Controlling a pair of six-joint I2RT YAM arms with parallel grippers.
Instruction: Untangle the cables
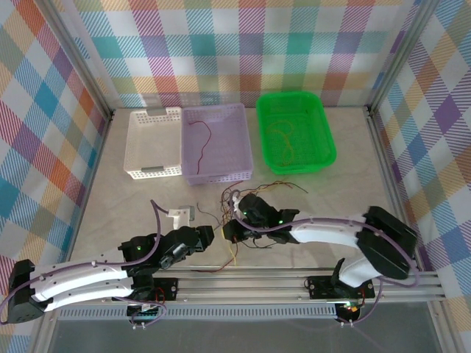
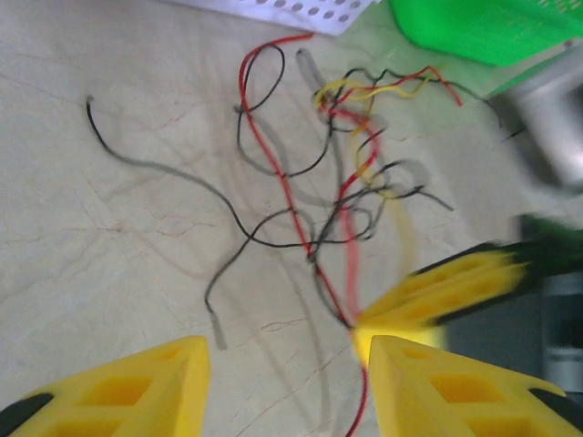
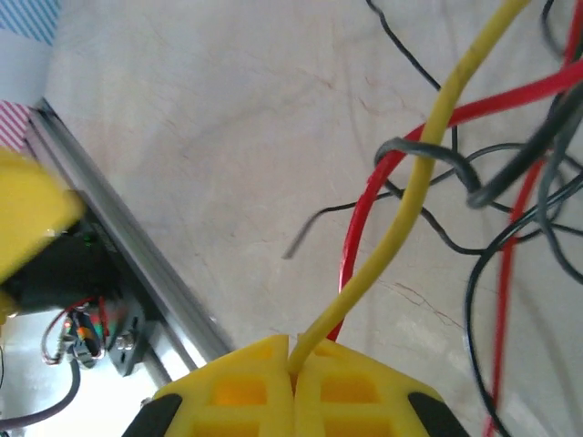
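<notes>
Over the cables [image 2: 310,244], right end effector [image 3: 293,346] pinches a yellow wire [image 3: 414,182]; left end effector [image 2: 284,353] stands open

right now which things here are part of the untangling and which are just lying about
Part of the job: cables; yellow cable, pinched in the shut right gripper; open left gripper; probably lilac basket and green basket, each holding a cable.
Lying about: white basket.
</notes>
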